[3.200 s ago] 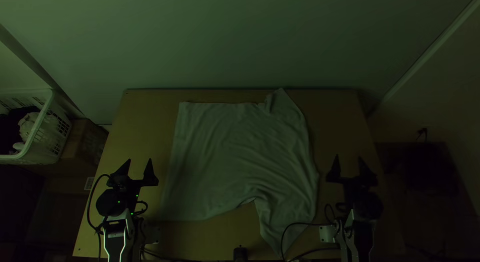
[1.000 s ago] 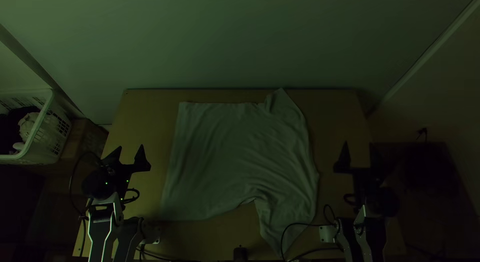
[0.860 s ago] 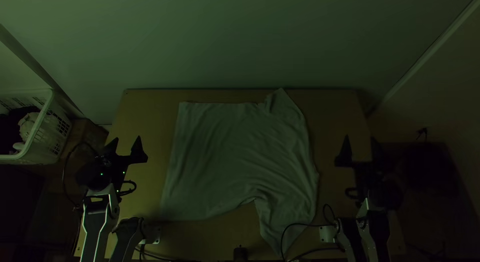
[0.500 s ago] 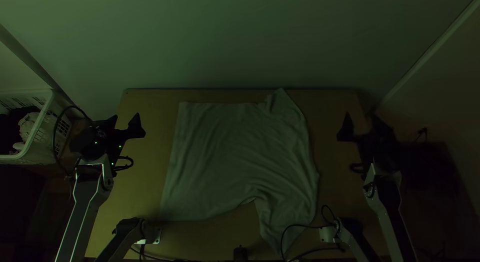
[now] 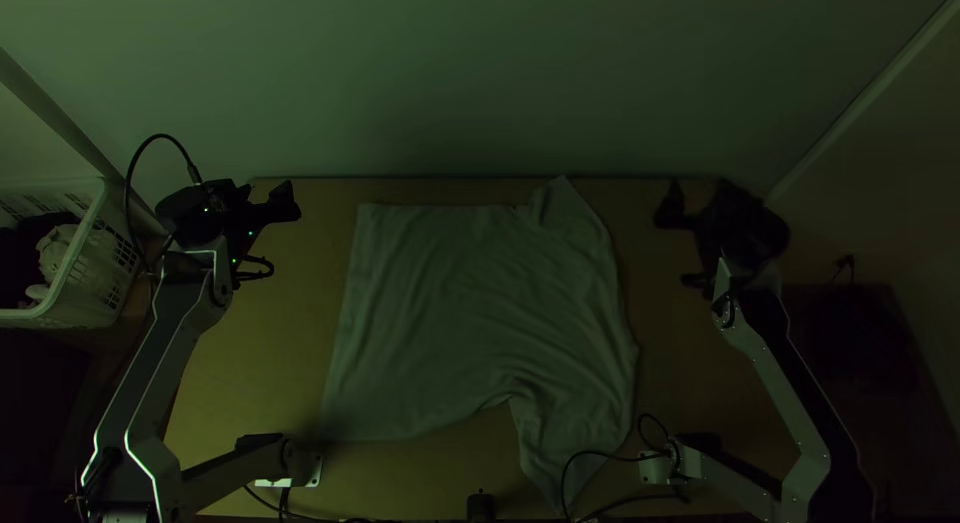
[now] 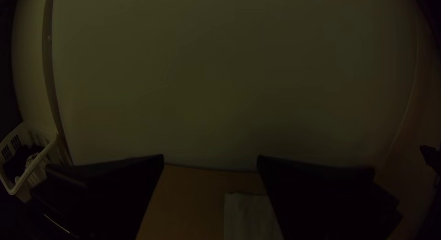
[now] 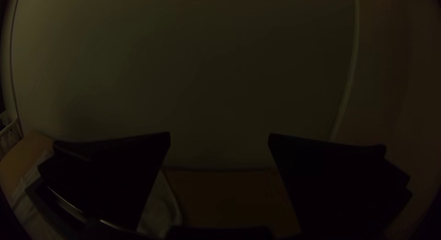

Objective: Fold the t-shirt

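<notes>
My left gripper and right gripper each have their fingers wide apart, on either side of the t-shirt spread unevenly across the wooden table.

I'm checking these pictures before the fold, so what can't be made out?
T-shirt, left wrist view: partly behind the left gripper, cut off at the bottom edge.
Basket, top view: cut off at the left edge.
Dark contents, top view: too dim to identify.

We can read no text, label, brand, number or sign on any surface in the top view or in either wrist view.
</notes>
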